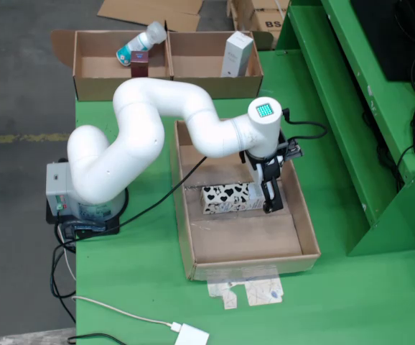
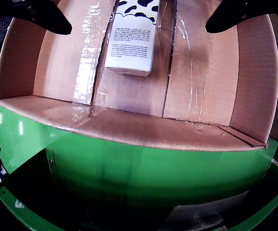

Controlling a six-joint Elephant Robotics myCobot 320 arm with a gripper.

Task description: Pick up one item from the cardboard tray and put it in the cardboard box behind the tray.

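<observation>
A cow-patterned black-and-white carton lies on its side in the shallow cardboard tray. My gripper hangs over the carton's right end in the overhead view. In the wrist view the carton lies between my two black fingers, which stand wide apart on either side and do not touch it; the gripper is open and empty. The tray's right wall crosses the wrist view. The two-compartment cardboard box stands behind the tray.
The box's left compartment holds a lying bottle and a dark red item; the right one holds an upright white carton. Green table, a raised green frame at right, and a white cable in front.
</observation>
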